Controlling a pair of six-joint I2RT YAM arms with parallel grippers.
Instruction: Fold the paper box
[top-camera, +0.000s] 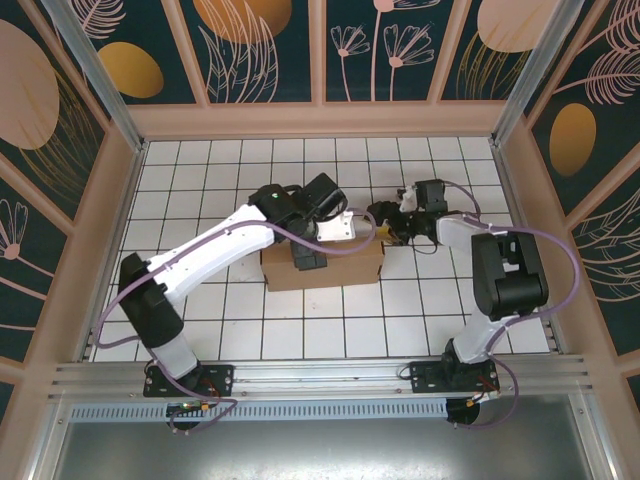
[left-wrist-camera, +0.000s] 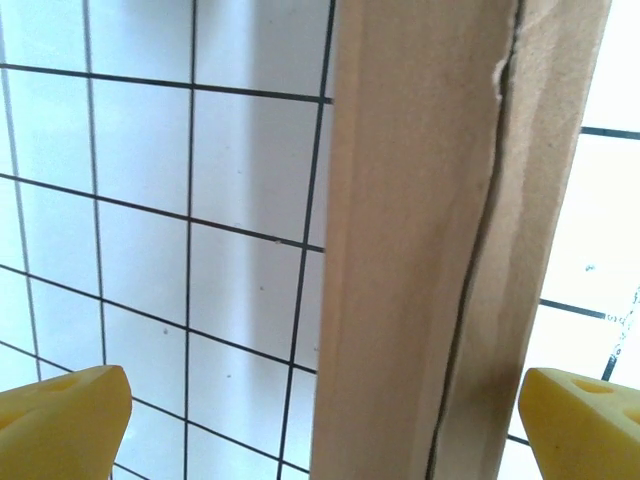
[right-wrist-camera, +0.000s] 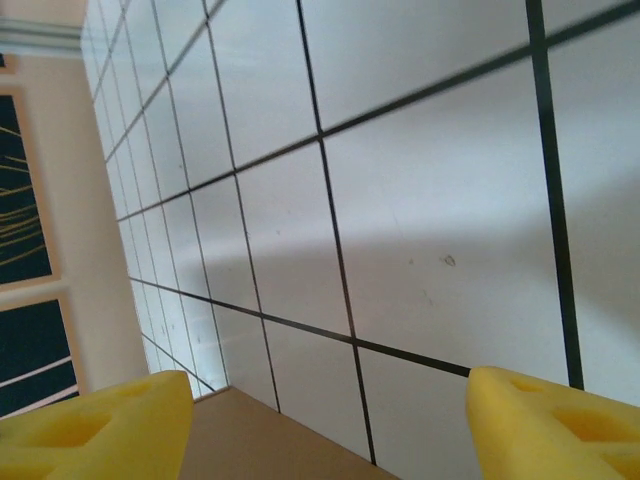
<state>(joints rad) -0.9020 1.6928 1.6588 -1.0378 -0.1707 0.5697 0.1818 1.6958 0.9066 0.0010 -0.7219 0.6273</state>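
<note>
paper box (top-camera: 340, 270) sits centre of the top view on the tiled table (top-camera: 200, 300). left gripper (left-wrist-camera: 325, 420) wide open (straddling a cardboard edge); right gripper (right-wrist-camera: 325, 425) spread too, empty, at box's right end.

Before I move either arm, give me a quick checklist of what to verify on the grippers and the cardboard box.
1. Left gripper open: ok. Its yellow fingers are wide apart with the paper box edge between them.
2. Right gripper open: ok. The fingers are apart with nothing clamped between them.
3. Left fingers clear of the box: cannot tell. One stands well off it, the other sits right beside the cardboard.
4. Box fully closed: cannot tell. A dark seam runs along its edge in the left wrist view.
5. Box resting on the table: ok. It lies flat on the tiles.
</note>
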